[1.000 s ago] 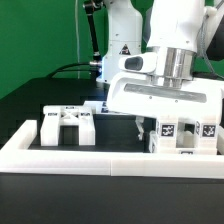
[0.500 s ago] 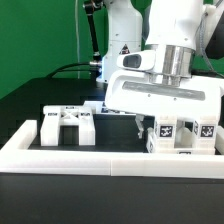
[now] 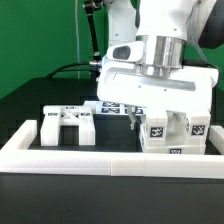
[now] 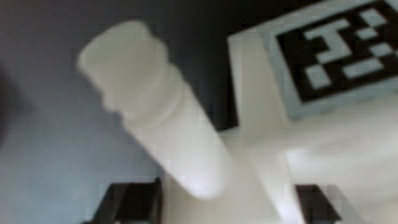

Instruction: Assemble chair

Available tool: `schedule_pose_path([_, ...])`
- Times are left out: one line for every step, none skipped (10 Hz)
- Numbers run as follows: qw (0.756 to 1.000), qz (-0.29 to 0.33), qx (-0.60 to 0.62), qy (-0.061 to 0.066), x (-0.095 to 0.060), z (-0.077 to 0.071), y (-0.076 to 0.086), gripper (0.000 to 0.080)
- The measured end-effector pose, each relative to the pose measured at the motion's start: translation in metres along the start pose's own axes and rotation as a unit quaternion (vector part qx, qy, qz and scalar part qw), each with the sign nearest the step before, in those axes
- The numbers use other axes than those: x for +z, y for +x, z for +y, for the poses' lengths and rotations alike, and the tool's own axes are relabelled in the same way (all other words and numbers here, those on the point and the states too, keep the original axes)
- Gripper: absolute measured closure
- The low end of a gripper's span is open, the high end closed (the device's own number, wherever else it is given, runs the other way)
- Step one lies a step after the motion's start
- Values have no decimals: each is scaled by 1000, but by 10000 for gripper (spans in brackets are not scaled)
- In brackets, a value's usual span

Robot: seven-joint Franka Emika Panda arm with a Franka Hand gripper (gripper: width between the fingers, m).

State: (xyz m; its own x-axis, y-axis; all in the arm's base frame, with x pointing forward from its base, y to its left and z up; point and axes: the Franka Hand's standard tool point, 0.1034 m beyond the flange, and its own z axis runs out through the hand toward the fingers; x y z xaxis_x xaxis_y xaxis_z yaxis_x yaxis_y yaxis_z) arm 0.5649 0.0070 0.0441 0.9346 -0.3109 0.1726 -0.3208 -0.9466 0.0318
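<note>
Reading the markings: the only print I can make out is square black-and-white tags [image 3: 157, 130]; one fills a corner of the wrist view [image 4: 338, 48], blocky in pattern and too blurred for me to decode.
Fingers: the dark pads of the fingers [image 4: 128, 200] sit on either side of a white part in the wrist view, so I take them as closing on the tagged chair piece [image 3: 175, 138].
Chair piece, place: at the exterior view's right, directly under the hand of the arm [image 3: 160, 40] and just behind the border wall [image 3: 100, 158]; I cannot tell whether it touches the tabletop [image 3: 25, 105].
Chair piece, make: matte white plastic, blocky, with upright posts and a gap between them; tags sit on its front faces.
Rounded post [image 4: 169, 110]: ridged matte white with a rounded end, tilted, out of focus, beside the tagged flat face.
Bracket-like piece [image 3: 68, 125]: on the tabletop at the exterior view's left, well apart from the chair piece; matte white with squared arms and small tags on top.
Flat tagged strip [image 3: 115, 107]: lies behind, half hidden by the hand; I cannot tell what it belongs to.
Arm: glossy white with curved shells; its hand is a wide flat block.
Border wall: long, low, plain white.
Tabletop: flat black.
</note>
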Motion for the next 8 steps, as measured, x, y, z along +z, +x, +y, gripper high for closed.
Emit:
schedule_pose_path([1000,-21,8,3,-12,6,1,483])
schedule_pose_path([1000,-12,9,3,-13,7,4,483])
schedule_pose_path([1000,-22,8,0,-9,7,1,495])
schedule_pose_path([998,-58,13,1,-10,9,-3,507])
schedule_pose_path([996,-91,18,3,-13,10,-3,507])
schedule_pose_path([995,-94,23,5,-15,13,3,520])
schedule_pose_path([995,-93,25,5,-16,14,4,527])
schedule_pose_path([995,-93,25,6,-16,14,4,527])
